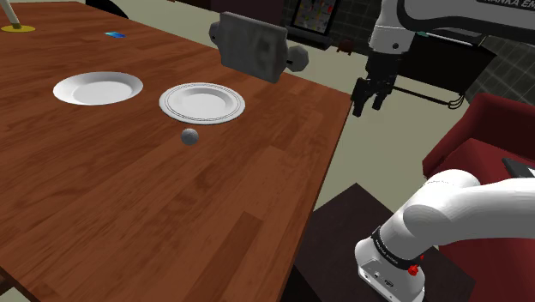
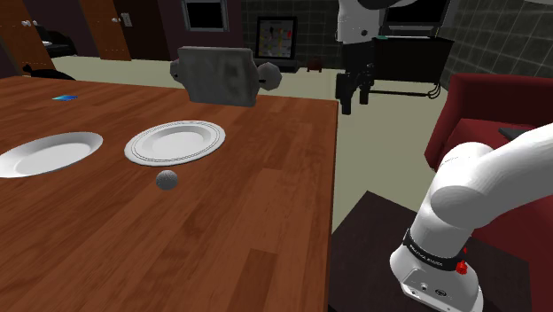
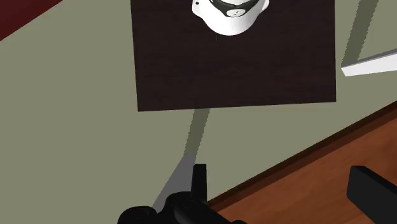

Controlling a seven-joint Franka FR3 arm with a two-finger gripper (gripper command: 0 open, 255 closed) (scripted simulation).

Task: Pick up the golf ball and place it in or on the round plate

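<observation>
Pincer (image 1: 367, 108) open; golf ball (image 1: 189, 136) well apart, on table (image 1: 129, 206)

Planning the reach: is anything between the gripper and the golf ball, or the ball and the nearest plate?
Nothing visible: only bare table lies between the gripper and the golf ball, and between the ball and the plate.

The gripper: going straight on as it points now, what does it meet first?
Probably the wooden table's edge; the open gripper points down right at its border with the floor, so it may miss and reach the floor.
</observation>
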